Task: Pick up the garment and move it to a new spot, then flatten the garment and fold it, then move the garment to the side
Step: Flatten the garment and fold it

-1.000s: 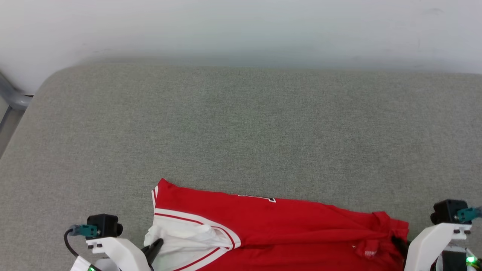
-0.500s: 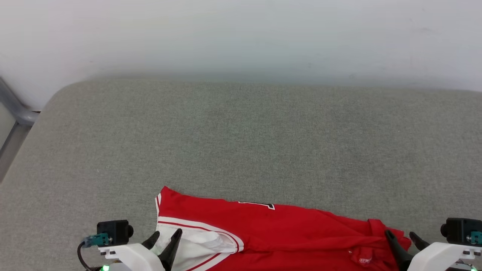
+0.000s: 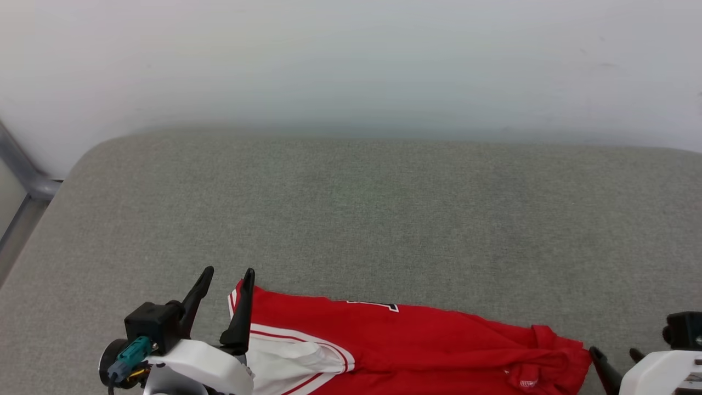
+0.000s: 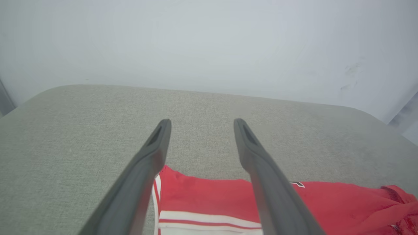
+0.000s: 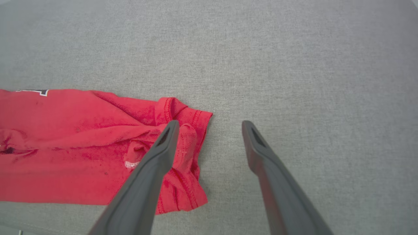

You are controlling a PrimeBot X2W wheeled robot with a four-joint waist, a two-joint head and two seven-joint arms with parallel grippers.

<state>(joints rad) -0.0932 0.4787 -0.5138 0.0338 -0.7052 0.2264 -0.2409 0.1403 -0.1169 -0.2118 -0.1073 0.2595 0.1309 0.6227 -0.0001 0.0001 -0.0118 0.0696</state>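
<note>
Grey cushion (image 3: 384,219) under garment (image 3: 428,343), white wall (image 3: 351,60)

Head looks down; wrists (closer) share garment (image 3: 411,340).

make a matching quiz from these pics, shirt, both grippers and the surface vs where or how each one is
1 red jersey-style garment with white sleeve
2 left gripper
3 right gripper
4 grey woven fabric surface

a open, at the bunched all-red end
b under everything
c lying rumpled, nearest the robot
d open, at the striped-trim end

Pairs: 1-c, 2-d, 3-a, 4-b
</note>
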